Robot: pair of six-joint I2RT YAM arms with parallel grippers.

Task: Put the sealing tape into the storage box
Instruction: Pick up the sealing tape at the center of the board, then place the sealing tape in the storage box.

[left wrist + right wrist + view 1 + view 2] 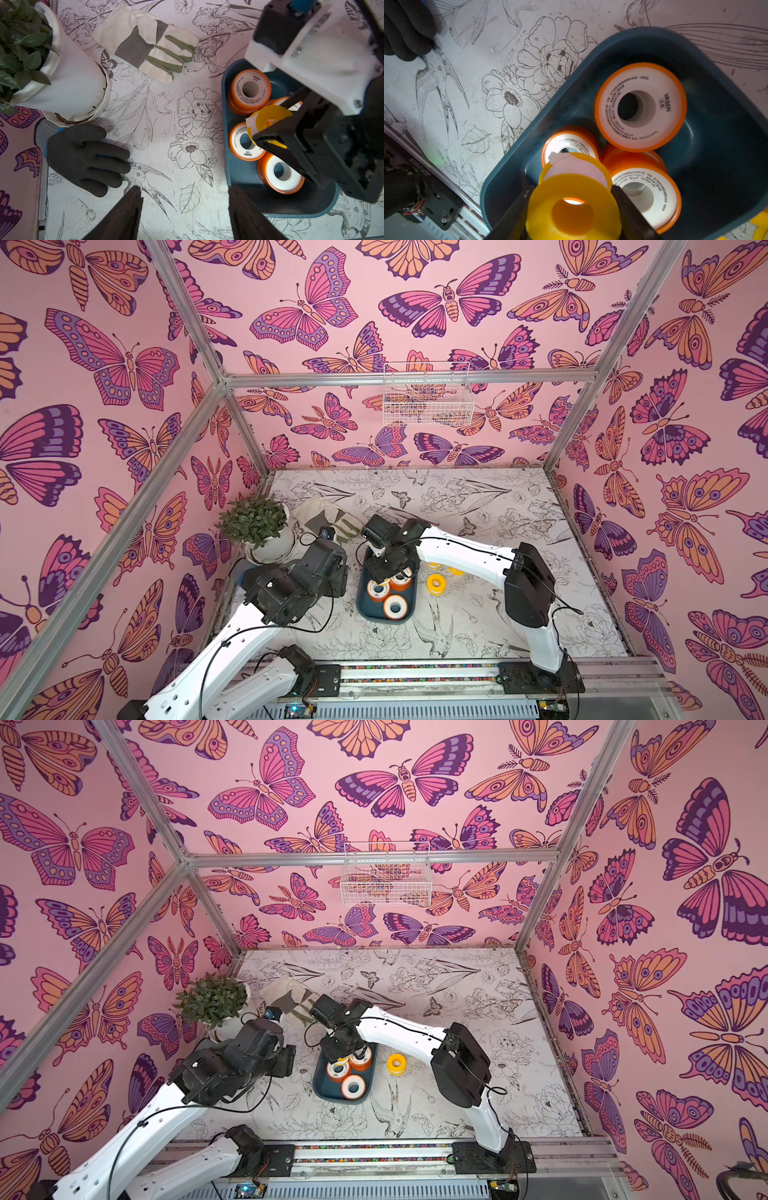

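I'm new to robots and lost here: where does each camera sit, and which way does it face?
Top views: high behind the robot, facing down at the table; left arm and right arm show.
Left wrist: on that arm, facing the table past the open left gripper.
Right wrist: on its arm, facing the right gripper, shut on a yellow spool.
Shared: all views show the storage box.

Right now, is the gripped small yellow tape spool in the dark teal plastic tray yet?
Not in yet: the right gripper holds the yellow spool over the teal tray.
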